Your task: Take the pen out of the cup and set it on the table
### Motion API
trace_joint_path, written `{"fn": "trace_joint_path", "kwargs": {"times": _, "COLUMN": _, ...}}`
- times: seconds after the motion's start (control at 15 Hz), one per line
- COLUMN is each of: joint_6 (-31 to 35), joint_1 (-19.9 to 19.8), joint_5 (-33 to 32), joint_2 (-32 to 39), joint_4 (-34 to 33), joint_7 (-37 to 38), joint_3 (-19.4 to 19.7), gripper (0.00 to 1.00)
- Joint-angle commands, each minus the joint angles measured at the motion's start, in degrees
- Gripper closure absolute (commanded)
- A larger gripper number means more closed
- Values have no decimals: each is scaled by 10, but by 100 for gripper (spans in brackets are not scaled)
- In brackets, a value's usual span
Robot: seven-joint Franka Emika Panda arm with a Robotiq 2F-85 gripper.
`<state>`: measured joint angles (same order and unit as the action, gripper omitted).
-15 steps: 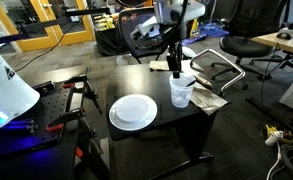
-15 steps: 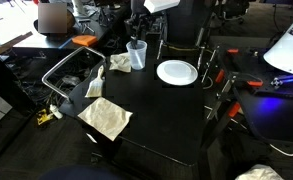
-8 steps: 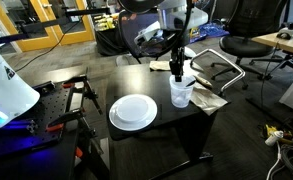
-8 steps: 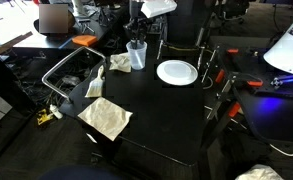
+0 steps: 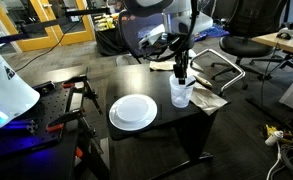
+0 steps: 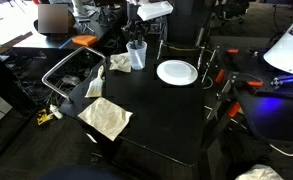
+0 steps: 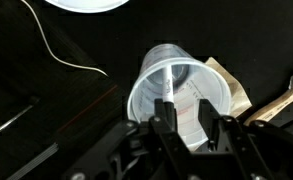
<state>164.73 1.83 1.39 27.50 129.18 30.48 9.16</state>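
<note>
The translucent cup (image 5: pixel 182 94) stands near a corner of the black table (image 5: pixel 176 128); it also shows in an exterior view (image 6: pixel 137 56) and from above in the wrist view (image 7: pixel 176 90). A slim stick, the pen (image 7: pixel 168 92), leans inside the cup and looks pale in the glare. My gripper (image 7: pixel 186 114) hangs straight over the cup with its fingers apart at the cup's mouth. The pen lies against one finger; the other finger is clear of it. The gripper shows above the cup in both exterior views (image 5: pixel 180 68) (image 6: pixel 136 36).
A round white plate (image 5: pixel 133 111) (image 6: pixel 176 71) lies on the table beside the cup. Crumpled tan paper (image 6: pixel 106 118) lies near the table's edge and more paper (image 5: pixel 208 99) lies by the cup. Office chairs, desks and a red-clamped stand surround the table.
The gripper has come down a little toward the cup's mouth. Cup, pen and plate have not moved.
</note>
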Motion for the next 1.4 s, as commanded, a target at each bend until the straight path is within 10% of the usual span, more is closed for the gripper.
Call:
{"fn": "trace_joint_path", "kwargs": {"times": 0.0, "joint_6": 5, "joint_1": 9, "joint_5": 17, "joint_2": 18, "joint_4": -20, "joint_7": -22, "joint_3": 12, "gripper": 59}}
{"fn": "trace_joint_path", "kwargs": {"times": 0.4, "joint_6": 5, "joint_1": 12, "joint_5": 14, "joint_2": 36, "joint_4": -39, "joint_7": -23, "joint_3": 22, "gripper": 61}}
{"fn": "trace_joint_path", "kwargs": {"times": 0.47, "joint_6": 6, "joint_1": 12, "joint_5": 14, "joint_2": 38, "joint_4": -40, "joint_7": -24, "joint_3": 22, "gripper": 85}}
{"fn": "trace_joint_path", "kwargs": {"times": 0.73, "joint_6": 11, "joint_1": 17, "joint_5": 13, "joint_2": 36, "joint_4": -38, "joint_7": -24, "joint_3": 23, "gripper": 99}}
{"fn": "trace_joint_path", "kwargs": {"times": 1.33, "joint_6": 37, "joint_1": 52, "joint_5": -1, "joint_2": -32, "joint_4": 16, "joint_7": -9, "joint_3": 75, "gripper": 96}}
